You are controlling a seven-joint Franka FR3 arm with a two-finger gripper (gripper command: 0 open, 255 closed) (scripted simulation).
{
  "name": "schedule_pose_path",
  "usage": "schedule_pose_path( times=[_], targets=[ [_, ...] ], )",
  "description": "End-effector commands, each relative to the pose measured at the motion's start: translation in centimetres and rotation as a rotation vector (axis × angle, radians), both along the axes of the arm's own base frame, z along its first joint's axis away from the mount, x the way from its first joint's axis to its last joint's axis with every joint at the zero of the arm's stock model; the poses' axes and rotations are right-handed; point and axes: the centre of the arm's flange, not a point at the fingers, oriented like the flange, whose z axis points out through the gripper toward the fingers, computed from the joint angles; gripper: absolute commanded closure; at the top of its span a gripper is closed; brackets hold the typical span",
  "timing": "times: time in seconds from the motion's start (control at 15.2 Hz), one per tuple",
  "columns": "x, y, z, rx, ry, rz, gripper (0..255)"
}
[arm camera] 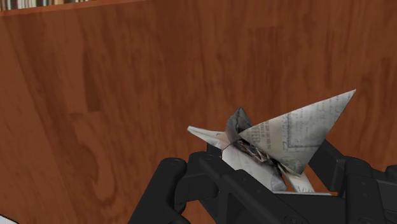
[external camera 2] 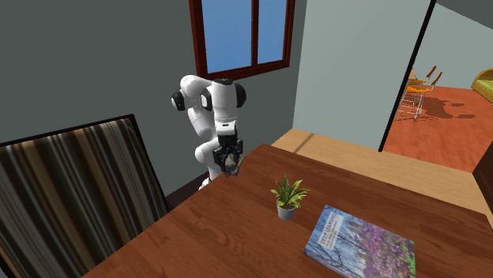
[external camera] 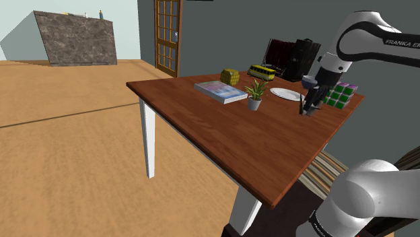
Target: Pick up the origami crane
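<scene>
- The gripper [arm camera: 264, 175] was pinching the origami crane [arm camera: 286, 137], its two black fingers closed against the lower folds of the body. The wings and pointed tips stuck out free above them.
- The crane sat in the hand over the brown table [external camera: 222, 134], at the end near the white plate [external camera: 288, 94] and the coloured puzzle cube [external camera: 340, 94]. Whether it had fully cleared the wood could not be told.
- Risk: folded paper gives little to grip, so a hard squeeze would likely flatten or crease the body, while a light one could let it slide out during a lift.
- Risk: the hold looked low and off to one side of the figure, so a quick swing could twist the crane between the pads until it dropped.
- Risk: with the plate and cube close by, a sideways move could catch a spread wing on them. A straight rise seemed safer.
- Writing: the arm's white link [external camera: 397, 42] read "FRANKA E", cut off by the frame edge.
- Writing: the crane's paper carried fine newsprint-like lines, too small to read. The book [external camera 2: 359, 241] had lettering at its upper corner, also illegible.
</scene>
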Motion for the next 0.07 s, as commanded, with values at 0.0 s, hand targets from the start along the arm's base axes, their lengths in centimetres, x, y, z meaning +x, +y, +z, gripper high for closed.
schedule_pose_path(
  times=[0.0],
  targets=[
    [0.02,-0.05,0.36,0.0,0.0,0.0,255]
  ],
)
